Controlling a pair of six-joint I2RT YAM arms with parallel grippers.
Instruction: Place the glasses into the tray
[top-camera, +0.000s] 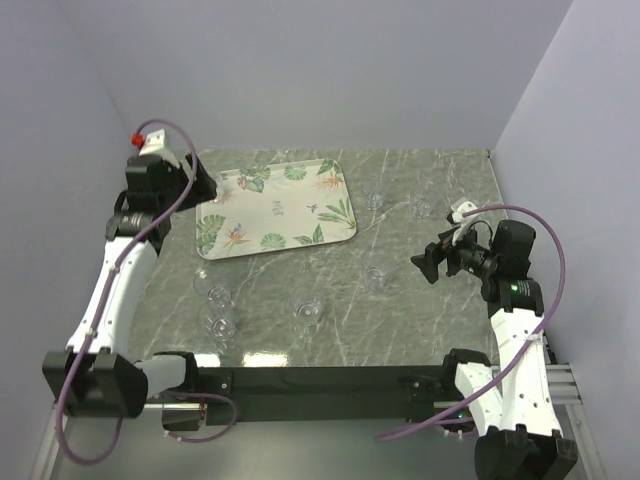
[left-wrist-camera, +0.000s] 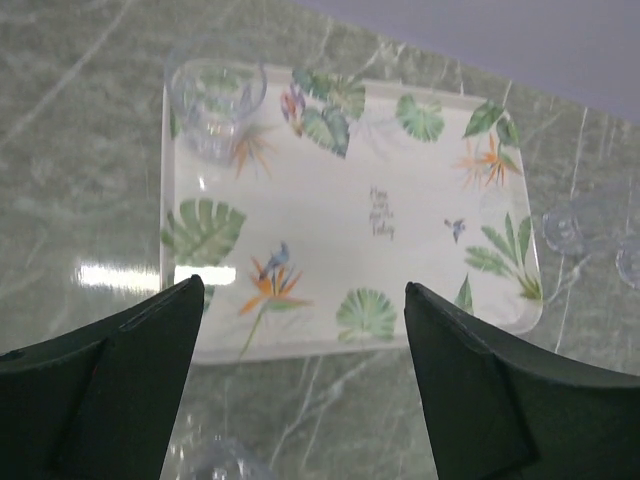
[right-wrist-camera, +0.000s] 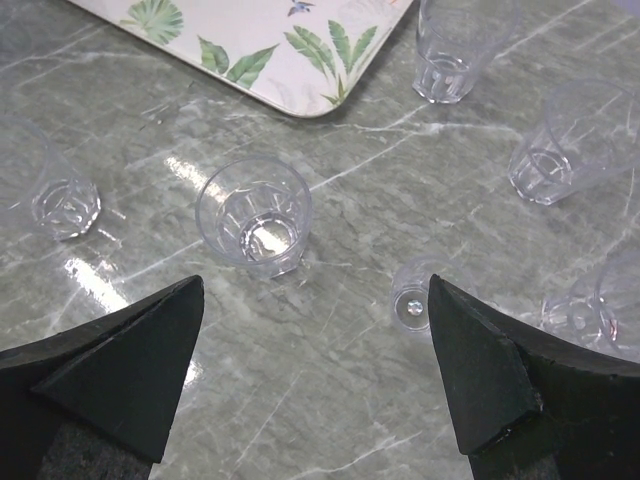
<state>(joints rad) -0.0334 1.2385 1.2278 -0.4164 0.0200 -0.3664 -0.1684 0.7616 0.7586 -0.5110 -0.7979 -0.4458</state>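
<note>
Marble table (top-camera: 400, 300), tray (left-wrist-camera: 330, 240) carrying a lone glass (left-wrist-camera: 215, 100) in one corner; left gripper (left-wrist-camera: 302, 290) hangs over the tray, jaws spread, empty. Right gripper (right-wrist-camera: 315, 285), spread too, faces a loose glass (right-wrist-camera: 255, 215) near the tray: next, I'd say, stay put while the left goes for another glass.

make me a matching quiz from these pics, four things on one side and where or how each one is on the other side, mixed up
Things
1. tray
2. glass A, seen from the left wrist
3. glass B, mid-picture from the right wrist
4. left gripper

Places or states
a. upright on the bare table, outside the tray
b. lying flat toward the table's far left
c. open and empty, above an edge of the tray
d. standing inside a corner of the tray

Pairs: 1-b, 2-d, 3-a, 4-c
</note>
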